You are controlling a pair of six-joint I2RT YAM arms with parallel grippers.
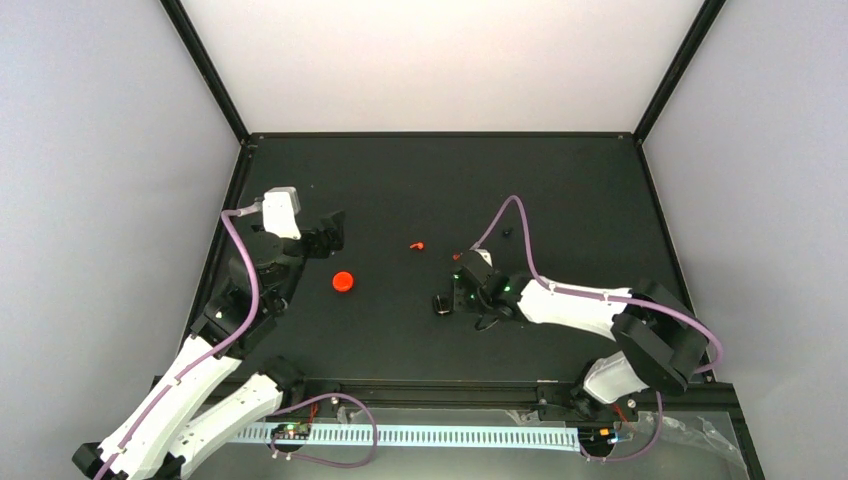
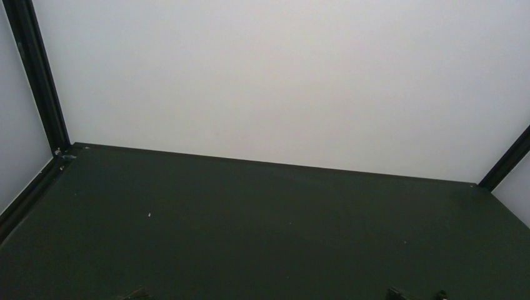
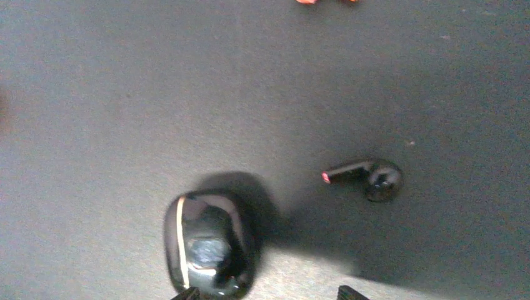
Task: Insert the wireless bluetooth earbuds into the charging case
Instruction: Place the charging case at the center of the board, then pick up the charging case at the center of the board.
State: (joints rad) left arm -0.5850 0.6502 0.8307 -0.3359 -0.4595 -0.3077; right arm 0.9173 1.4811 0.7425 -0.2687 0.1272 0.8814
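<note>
In the right wrist view a glossy black charging case (image 3: 209, 244) with a thin gold line lies on the mat, slightly blurred. A black earbud (image 3: 369, 178) with a red-tipped stem lies apart to its right. My right gripper (image 3: 269, 294) is open; only its fingertips (image 3: 350, 291) show at the bottom edge. The left tip is at the case's near end and nothing sits between the two. From above, the right gripper (image 1: 447, 303) hovers by the case (image 1: 440, 303). My left gripper (image 1: 330, 235) is open at the left, far from both.
A round red puck (image 1: 343, 281) sits left of centre on the black mat (image 1: 560, 180). A tiny red-orange piece (image 1: 417, 245) lies mid-table, and red-orange bits (image 3: 306, 1) touch the top edge of the right wrist view. The left wrist view holds only mat and white wall (image 2: 281, 75).
</note>
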